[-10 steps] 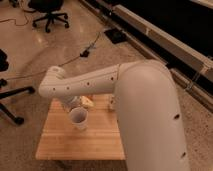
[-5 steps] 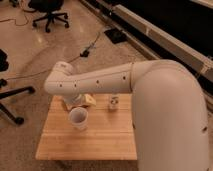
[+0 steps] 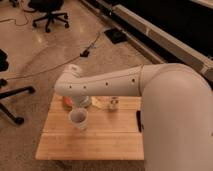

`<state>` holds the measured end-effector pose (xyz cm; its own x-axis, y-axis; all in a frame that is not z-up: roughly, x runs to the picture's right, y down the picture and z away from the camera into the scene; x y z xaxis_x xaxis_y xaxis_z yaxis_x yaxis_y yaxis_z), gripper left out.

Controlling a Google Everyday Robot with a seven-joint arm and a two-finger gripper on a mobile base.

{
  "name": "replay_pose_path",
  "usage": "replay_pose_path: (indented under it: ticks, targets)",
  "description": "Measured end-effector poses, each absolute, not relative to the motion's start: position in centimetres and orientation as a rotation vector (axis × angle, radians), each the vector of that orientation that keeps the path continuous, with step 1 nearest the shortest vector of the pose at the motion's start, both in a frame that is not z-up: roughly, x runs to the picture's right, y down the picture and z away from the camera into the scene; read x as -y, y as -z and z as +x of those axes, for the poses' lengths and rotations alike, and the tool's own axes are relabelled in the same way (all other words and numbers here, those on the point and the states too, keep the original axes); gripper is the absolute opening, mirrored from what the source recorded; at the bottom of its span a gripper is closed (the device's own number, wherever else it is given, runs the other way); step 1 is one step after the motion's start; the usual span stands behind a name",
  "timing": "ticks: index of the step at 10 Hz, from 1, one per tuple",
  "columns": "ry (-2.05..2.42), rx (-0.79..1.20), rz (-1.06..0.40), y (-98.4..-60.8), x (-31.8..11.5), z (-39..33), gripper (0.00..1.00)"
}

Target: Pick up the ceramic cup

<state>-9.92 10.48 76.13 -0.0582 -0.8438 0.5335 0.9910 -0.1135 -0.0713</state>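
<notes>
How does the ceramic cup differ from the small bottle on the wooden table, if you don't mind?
The ceramic cup is plain white with an open round rim; the small bottle is pale with a darker label. The cup is wider and nearer the table's front; the bottle is slimmer and farther back. Both stand upright. The gripper hangs just behind the cup.

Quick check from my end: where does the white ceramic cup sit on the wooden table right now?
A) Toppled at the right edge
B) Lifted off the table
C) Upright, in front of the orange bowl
C: the ceramic cup stands upright on the wooden table, the orange bowl just behind it, and the gripper sits above and behind the cup under the arm.
</notes>
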Motion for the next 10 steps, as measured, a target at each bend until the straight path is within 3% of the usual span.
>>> replay_pose_path:
  ticks: [8, 10]
  targets:
    - [1.603, 0.431, -0.517, -79.2, -13.7, -10.5, 0.79]
    - [1.617, 0.465, -0.503, -79.5, -14.4, -11.1, 0.61]
